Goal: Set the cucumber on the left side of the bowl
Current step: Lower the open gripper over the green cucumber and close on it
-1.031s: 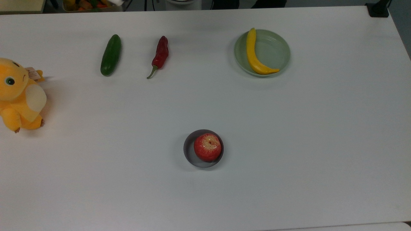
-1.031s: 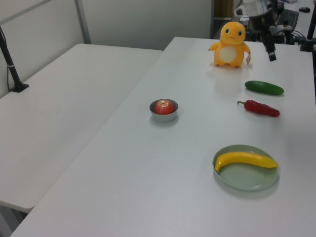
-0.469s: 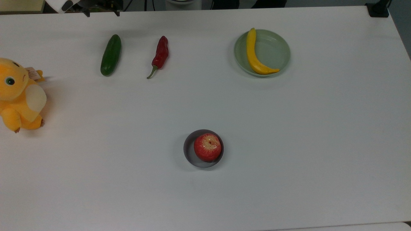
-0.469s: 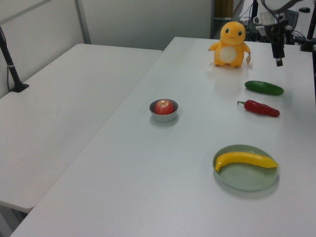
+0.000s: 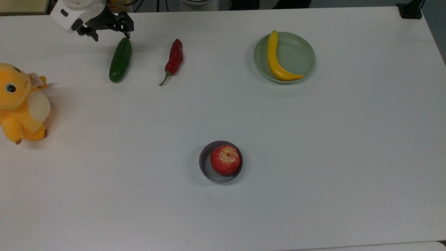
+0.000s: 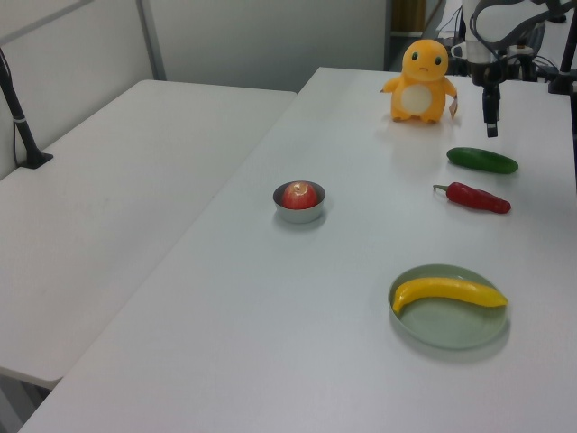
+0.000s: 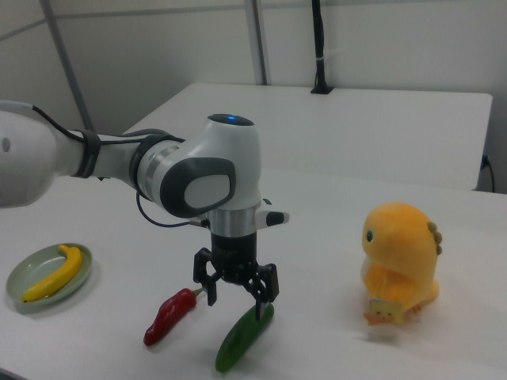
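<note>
Since half a second ago the gripper (image 5: pixel 110 35) has come further in over the table (image 5: pixel 313 157) from the far edge of the top view, and now hangs above the far end of the cucumber (image 5: pixel 120 60); nothing else has shifted. In the right view the gripper (image 7: pixel 238 297) has its two fingers spread wide with nothing between them, one fingertip (image 7: pixel 265 308) in line with the cucumber's (image 7: pixel 245 336) upper end (whether it touches cannot be told from here). In the left view the gripper (image 6: pixel 490 124) points straight down and clearly stands above the cucumber (image 6: pixel 482 161), apart from it.

The cucumber lies flat near the top view's upper left, just beside the red chili (image 5: pixel 174 61), which lies roughly parallel on its right in the top view. The bowl (image 5: pixel 205 169) sits well apart from both, toward the middle of the table and nearer the camera, with a red apple (image 5: pixel 225 160) inside it. A pale green plate (image 5: pixel 299 55) holding a banana (image 5: pixel 277 59) rests toward the top view's upper right. A yellow plush toy (image 5: pixel 21 103) stands at the top view's left edge, near the cucumber.
</note>
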Tool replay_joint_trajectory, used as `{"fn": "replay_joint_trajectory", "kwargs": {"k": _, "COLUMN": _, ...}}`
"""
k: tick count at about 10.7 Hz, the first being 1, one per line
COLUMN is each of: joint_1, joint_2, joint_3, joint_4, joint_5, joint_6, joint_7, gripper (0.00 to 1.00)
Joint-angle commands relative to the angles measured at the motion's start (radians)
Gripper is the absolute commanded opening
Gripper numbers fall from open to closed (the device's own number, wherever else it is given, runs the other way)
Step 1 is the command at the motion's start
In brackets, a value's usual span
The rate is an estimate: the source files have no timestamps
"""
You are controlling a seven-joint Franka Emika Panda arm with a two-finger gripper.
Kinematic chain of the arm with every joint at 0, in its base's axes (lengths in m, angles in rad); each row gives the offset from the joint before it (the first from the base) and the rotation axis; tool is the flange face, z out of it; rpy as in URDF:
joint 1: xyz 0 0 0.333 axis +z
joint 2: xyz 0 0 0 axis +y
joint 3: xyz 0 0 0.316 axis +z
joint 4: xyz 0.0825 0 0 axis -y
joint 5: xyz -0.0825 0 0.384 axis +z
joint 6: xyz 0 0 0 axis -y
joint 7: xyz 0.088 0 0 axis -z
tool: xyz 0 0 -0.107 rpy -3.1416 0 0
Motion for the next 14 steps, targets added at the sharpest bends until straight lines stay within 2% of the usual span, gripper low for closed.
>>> {"fn": "replay_joint_trajectory", "kwargs": {"k": 1, "joint_1": 0.0, "joint_2": 0.021, "joint_3": -0.009, "joint_4": -0.062, "joint_5": 0.036, "joint_6": 0.132, "joint_7": -0.055, "gripper": 1.0}}
{"fn": "replay_joint_trajectory", "kwargs": {"k": 3, "joint_1": 0.002, "joint_2": 0.067, "joint_3": -0.009, "joint_4": -0.081, "joint_5": 0.086, "joint_6": 0.207, "joint_7": -0.055, "gripper": 1.0}}
{"fn": "replay_joint_trajectory", "kwargs": {"k": 7, "joint_1": 0.006, "joint_2": 0.089, "joint_3": -0.008, "joint_4": -0.116, "joint_5": 0.096, "joint_6": 0.294, "joint_7": -0.045, "gripper": 1.0}}
{"fn": "replay_joint_trajectory", "kwargs": {"k": 8, "joint_1": 0.006, "joint_2": 0.089, "joint_3": -0.006, "joint_4": -0.119, "joint_5": 0.096, "joint_6": 0.298, "joint_7": -0.043, "gripper": 0.95}}
{"fn": "replay_joint_trajectory", "kwargs": {"k": 10, "joint_1": 0.006, "joint_2": 0.089, "joint_3": -0.006, "joint_4": -0.119, "joint_5": 0.1, "joint_6": 0.296, "joint_7": -0.038, "gripper": 0.68}}
{"fn": "replay_joint_trajectory", "kwargs": {"k": 12, "joint_1": 0.005, "joint_2": 0.089, "joint_3": -0.006, "joint_4": -0.117, "joint_5": 0.128, "joint_6": 0.296, "joint_7": -0.043, "gripper": 0.29}}
{"fn": "replay_joint_trajectory", "kwargs": {"k": 13, "joint_1": 0.005, "joint_2": 0.084, "joint_3": -0.006, "joint_4": -0.114, "joint_5": 0.128, "joint_6": 0.29, "joint_7": -0.051, "gripper": 0.15}}
{"fn": "replay_joint_trajectory", "kwargs": {"k": 14, "joint_1": 0.003, "joint_2": 0.083, "joint_3": -0.006, "joint_4": -0.114, "joint_5": 0.129, "joint_6": 0.29, "joint_7": -0.051, "gripper": 0.13}}
